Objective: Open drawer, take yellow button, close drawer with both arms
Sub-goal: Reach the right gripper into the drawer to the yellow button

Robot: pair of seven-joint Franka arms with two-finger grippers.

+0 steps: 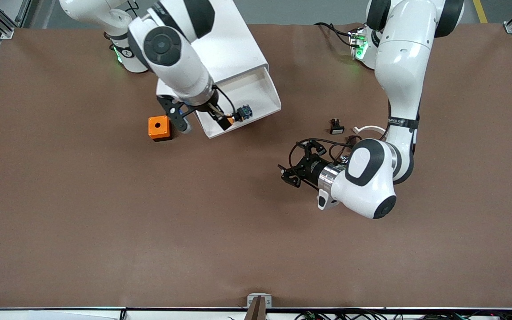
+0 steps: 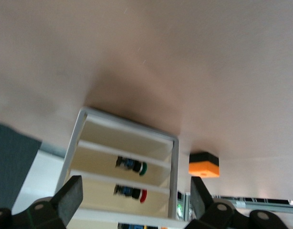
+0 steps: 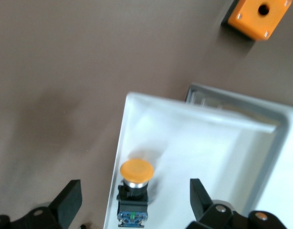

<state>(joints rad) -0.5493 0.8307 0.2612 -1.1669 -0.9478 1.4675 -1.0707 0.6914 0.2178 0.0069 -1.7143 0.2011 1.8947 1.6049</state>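
The white cabinet (image 1: 238, 44) stands toward the robots' side of the table. Its top drawer (image 1: 275, 103) is pulled out toward the front camera. The button (image 1: 239, 114), orange cap and blue-black body, lies in the drawer by its front rim. My right gripper (image 1: 200, 122) hovers open over that rim. In the right wrist view the button (image 3: 134, 191) lies between the spread fingers (image 3: 69, 200) of my right gripper (image 3: 134, 206), untouched, on the drawer's white floor (image 3: 199, 152). My left gripper (image 1: 294, 166) is open and empty, well above the table in front of the cabinet.
An orange cube with a hole (image 1: 159, 127) sits beside the drawer toward the right arm's end. A small black-and-white switch (image 1: 337, 128) lies near the left arm. The left wrist view shows the cabinet (image 2: 172, 181), lower drawers holding green-capped (image 2: 132, 166) and red-capped (image 2: 132, 193) buttons.
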